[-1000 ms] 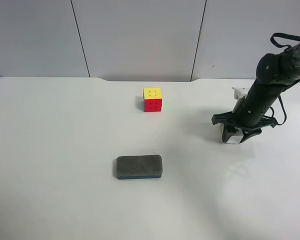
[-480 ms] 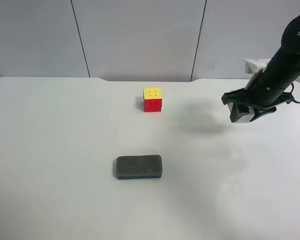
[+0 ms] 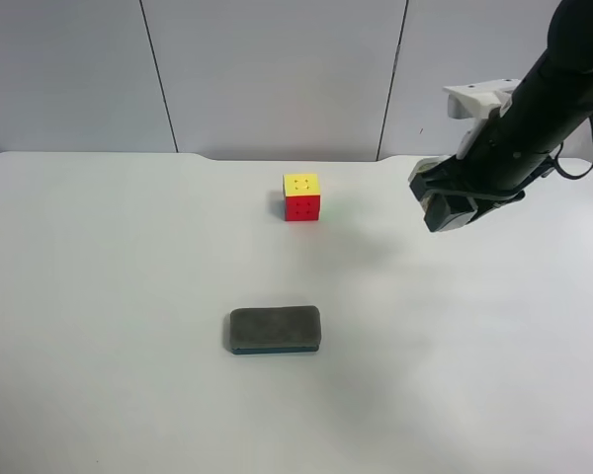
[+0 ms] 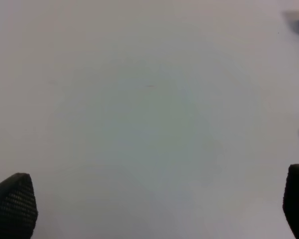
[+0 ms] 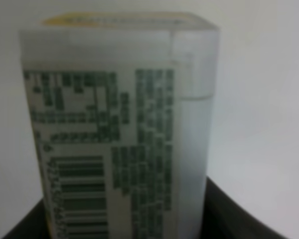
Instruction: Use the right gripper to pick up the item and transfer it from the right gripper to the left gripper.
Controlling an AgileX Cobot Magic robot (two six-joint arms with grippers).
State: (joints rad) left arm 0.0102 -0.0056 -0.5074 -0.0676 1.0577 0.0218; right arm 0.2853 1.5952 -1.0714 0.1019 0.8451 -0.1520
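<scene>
"Hanging right of the puzzle cube (image 3: 301, 197), clear of the table (image 3: 128, 296) — is the right gripper (image 3: 445, 205) clamping the item (image 3: 453, 211)?"
"Yes; only its wrist view shows the barcode (image 5: 79, 194). The left gripper (image 4: 149, 204) gapes, fingers (image 4: 12, 206) wide apart."

Up high hangs the right gripper (image 3: 450, 209), arm angled down, clamped on the item (image 5: 119, 139); left gripper (image 4: 154, 201) gapes wide

So the right gripper (image 3: 445, 209) is up off the table (image 3: 128, 296) now, carrying the item (image 3: 457, 213) with it. A second ago it's down low on the tabletop; since then the arm mainly rises in the exterior view.
</scene>
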